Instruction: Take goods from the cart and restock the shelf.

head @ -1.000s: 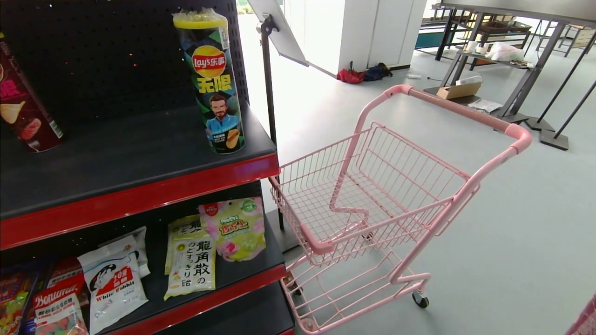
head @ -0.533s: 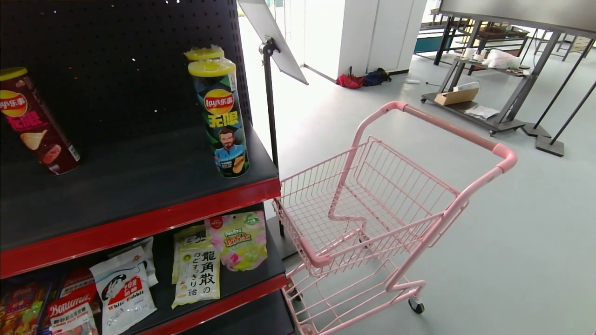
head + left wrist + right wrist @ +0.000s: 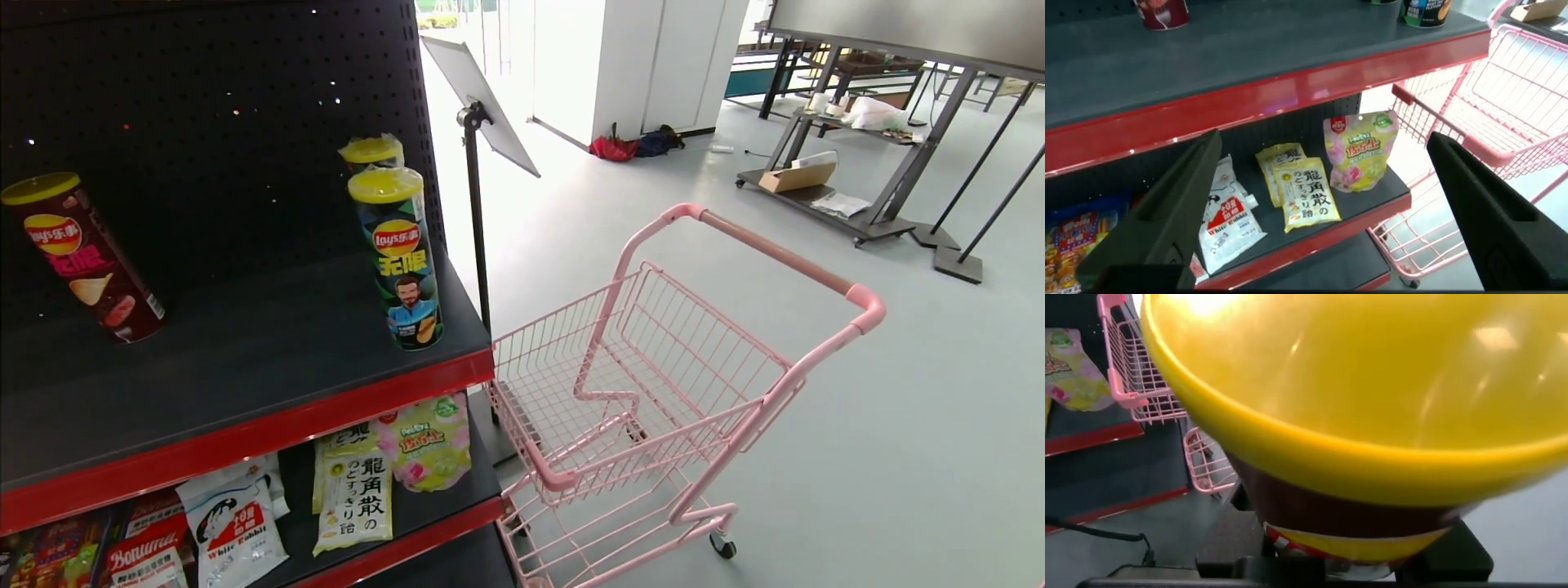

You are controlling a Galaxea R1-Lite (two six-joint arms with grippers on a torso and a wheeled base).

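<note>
Held a yellow-lidded chip can (image 3: pixel 1355 400), dark red in the body, in the right gripper (image 3: pixel 1343 554), with dark fingers (image 3: pixel 1234 547) closed against its lower sides and the lid close up to the wrist camera. Had it out beyond the right end of the shelf (image 3: pixel 245 435), with pink wire baskets and the shelf's red-edged lower boards showing past it.

Spread the left gripper (image 3: pixel 1324 139) wide, nothing between its two dark fingers (image 3: pixel 1167 220). Faced it toward the shelf's front, roughly level with the lower board.

Found the pink cart (image 3: pixel 775 253) parked just beside the shelf's right end, basket nose near the shelf's corner and handle turned away from the shelf.

Noted a green chip can (image 3: pixel 404 261) upright at the front right corner of the shelf's upper board, and a second can (image 3: pixel 371 151) directly behind it, near the pegboard back. Saw a maroon chip can (image 3: pixel 82 257) on the same board, well apart from the pair, to their left.

Saw candy bags on the shelf's lower board: a green-and-pink bag (image 3: pixel 424 441) nearest the right end, a yellow-and-white bag (image 3: pixel 355 490) just beside it, a white bag (image 3: pixel 233 523) farther left, and more packets beyond.

Noted a sign stand (image 3: pixel 478 212) rising just behind the shelf's right end, between shelf and cart, with a tilted panel on top. Made out a metal rack (image 3: pixel 906 163) holding a cardboard box (image 3: pixel 788 175), well beyond the shelf across the grey floor.
</note>
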